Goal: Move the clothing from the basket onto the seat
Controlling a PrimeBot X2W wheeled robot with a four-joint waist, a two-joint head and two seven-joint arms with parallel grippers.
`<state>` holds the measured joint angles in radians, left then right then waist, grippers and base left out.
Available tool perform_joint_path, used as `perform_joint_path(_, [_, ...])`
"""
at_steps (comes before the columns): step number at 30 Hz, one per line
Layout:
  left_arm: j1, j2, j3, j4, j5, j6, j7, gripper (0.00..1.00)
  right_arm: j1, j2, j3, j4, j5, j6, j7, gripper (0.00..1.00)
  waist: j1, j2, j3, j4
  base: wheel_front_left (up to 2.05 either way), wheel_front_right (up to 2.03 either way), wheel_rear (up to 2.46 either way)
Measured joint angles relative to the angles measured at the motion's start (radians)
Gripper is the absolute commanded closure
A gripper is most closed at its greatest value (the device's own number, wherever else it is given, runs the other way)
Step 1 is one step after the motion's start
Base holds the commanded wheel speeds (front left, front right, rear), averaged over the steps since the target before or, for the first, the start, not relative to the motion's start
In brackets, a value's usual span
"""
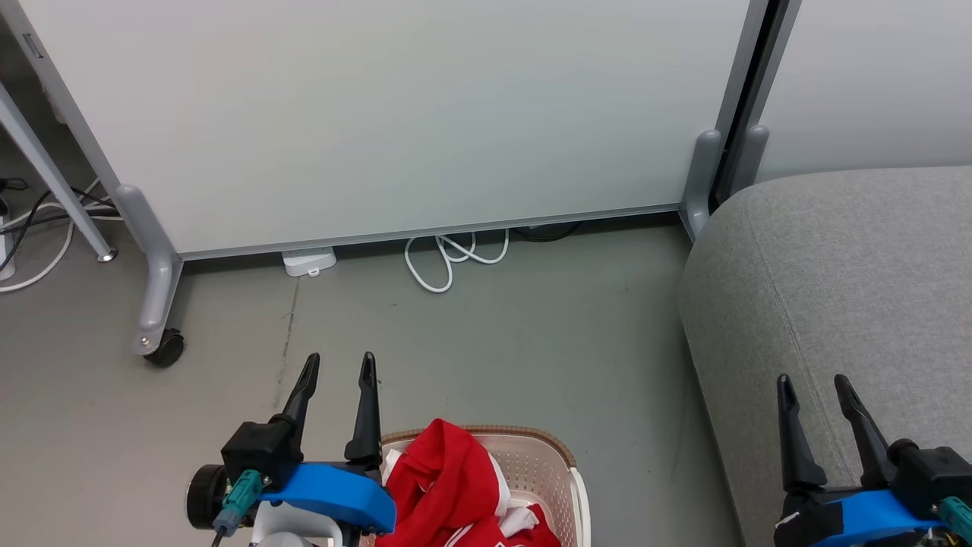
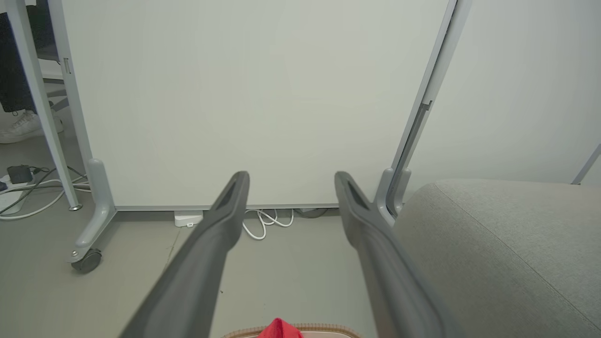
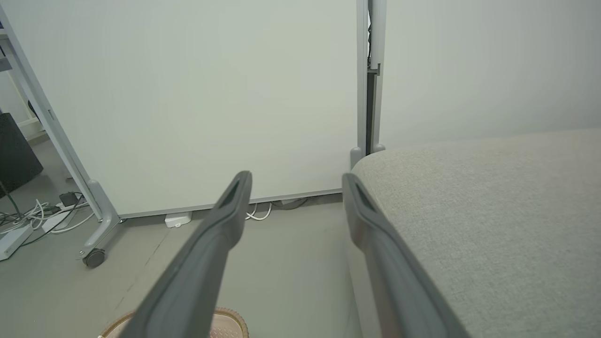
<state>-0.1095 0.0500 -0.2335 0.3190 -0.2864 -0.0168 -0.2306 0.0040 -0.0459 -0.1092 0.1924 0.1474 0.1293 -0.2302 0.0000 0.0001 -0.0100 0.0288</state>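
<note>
Our left end effector (image 1: pixel 339 361) and right end effector (image 1: pixel 812 381) hang spread apart, empty, because the clothes (image 1: pixel 444 471) lie in the basket (image 1: pixel 543 467), near the seat (image 1: pixel 835 289).

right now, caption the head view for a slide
Red clothing in the basket, grey seat to its right, left gripper and right gripper open.

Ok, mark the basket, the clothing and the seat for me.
basket (image 1: pixel 541 472): head view, perforated inner wall on its right side.
clothing (image 1: pixel 444 471): head view, the raised red fold.
seat (image 1: pixel 843 258): head view, grey top surface.
</note>
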Motion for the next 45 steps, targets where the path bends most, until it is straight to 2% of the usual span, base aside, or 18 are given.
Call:
perform_joint_path(18, [-0.009, 0.0, -0.039, 0.011, 0.052, 0.03, -0.031, 0.0, 0.005, -0.001, 0.0, -0.006, -0.118, 0.0, -0.032, 0.0, 0.0, 0.0, -0.001, 0.002, 0.0, 0.0, 0.0])
perform_joint_path(36, [-0.01, 0.0, -0.039, 0.028, 0.03, 0.035, -0.031, 0.0, 0.005, -0.002, 0.002, -0.003, -0.109, 0.0, -0.032, 0.0, 0.0, 0.0, 0.007, -0.002, 0.0, 0.0, 0.0])
perform_joint_path(45, [0.0, 0.0, -0.017, 0.098, 0.042, 0.034, -0.032, 0.0, -0.003, -0.002, 0.05, -0.011, -0.103, 0.0, -0.032, 0.0, 0.0, 0.0, 0.041, -0.051, 0.0, 0.0, 0.0])
